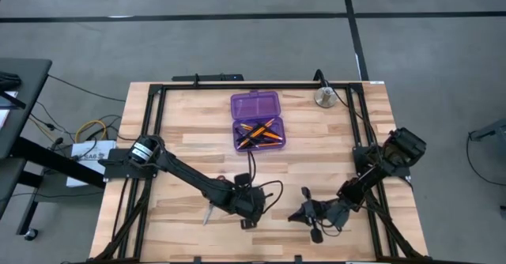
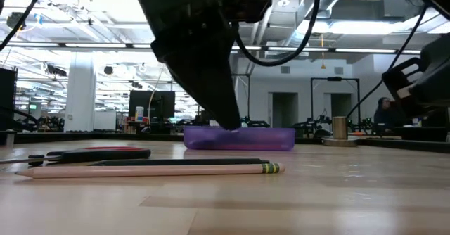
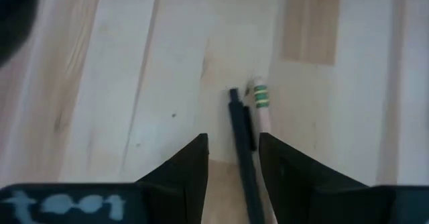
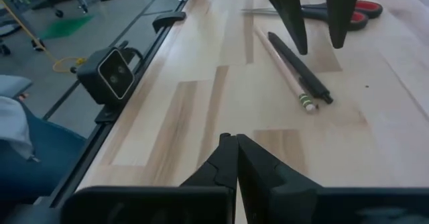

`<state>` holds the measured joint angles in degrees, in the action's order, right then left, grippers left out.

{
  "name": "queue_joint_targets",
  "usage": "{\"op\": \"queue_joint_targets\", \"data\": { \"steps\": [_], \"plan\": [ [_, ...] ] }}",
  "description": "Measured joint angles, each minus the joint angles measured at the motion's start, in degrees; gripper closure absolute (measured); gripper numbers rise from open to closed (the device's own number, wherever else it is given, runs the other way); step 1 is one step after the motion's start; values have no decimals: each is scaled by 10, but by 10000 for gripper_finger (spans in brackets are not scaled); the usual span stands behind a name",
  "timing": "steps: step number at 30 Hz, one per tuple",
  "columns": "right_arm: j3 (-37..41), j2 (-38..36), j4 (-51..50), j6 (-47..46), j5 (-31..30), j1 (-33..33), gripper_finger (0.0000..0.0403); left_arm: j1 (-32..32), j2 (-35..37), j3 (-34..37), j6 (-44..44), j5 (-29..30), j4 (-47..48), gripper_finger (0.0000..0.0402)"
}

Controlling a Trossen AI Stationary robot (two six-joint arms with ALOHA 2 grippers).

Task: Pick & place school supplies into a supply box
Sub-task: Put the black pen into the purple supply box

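Evidently light, stiff and slippery, the black pen (image 3: 242,150) beside the pencil (image 3: 263,113) is still below the half-open left gripper (image 3: 232,160), seemingly ungripped; the right gripper (image 4: 236,158) is shut.

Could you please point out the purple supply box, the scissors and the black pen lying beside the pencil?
purple supply box (image 1: 255,106): high view, on its open lid.
scissors (image 4: 362,11): right wrist view, on the red handle.
black pen (image 4: 298,66): right wrist view, on the middle of its barrel.

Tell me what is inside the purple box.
The purple box lies open; its front half holds several orange pencils crossed with dark pens. The lid half looks empty. An exact count, and anything beneath the pile, cannot be seen.
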<state>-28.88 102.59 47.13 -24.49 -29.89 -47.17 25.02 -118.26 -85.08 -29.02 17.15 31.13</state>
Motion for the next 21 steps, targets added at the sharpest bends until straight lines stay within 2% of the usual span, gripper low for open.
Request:
{"op": "queue_joint_targets", "data": {
  "steps": [13,21],
  "plan": [
    [0,0,0,3,-1,-1,402,0,0,0,-2,2,-17,281],
    [0,0,0,4,-2,-1,402,-8,-47,0,-10,-9,-34,281]
  ]
}}
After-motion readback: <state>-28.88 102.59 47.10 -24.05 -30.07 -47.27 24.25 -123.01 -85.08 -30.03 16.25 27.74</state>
